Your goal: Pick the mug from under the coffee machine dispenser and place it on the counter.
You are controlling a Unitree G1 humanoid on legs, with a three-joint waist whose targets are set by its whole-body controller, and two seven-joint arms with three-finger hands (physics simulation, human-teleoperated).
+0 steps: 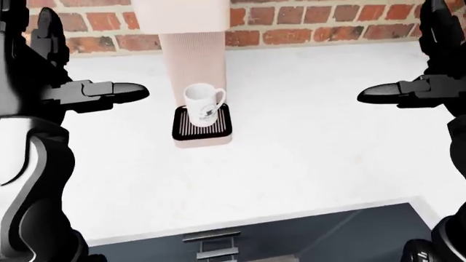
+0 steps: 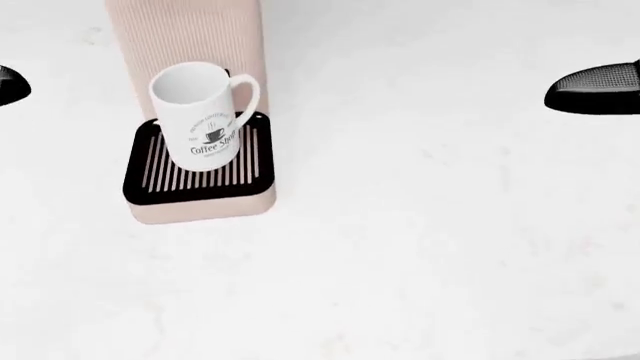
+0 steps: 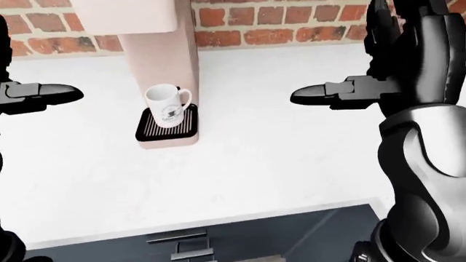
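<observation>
1. The left hand is seen at the left edge of the left-eye view, with fingers spread open and nothing held.
2. The right hand is held at the right of the right-eye view, open too and empty.
3. The white mug is placed upright on the black drip tray of the pink coffee machine, in the upper left of the head view.
4. The white counter is seen around the machine; both hands are well apart from the mug.
</observation>
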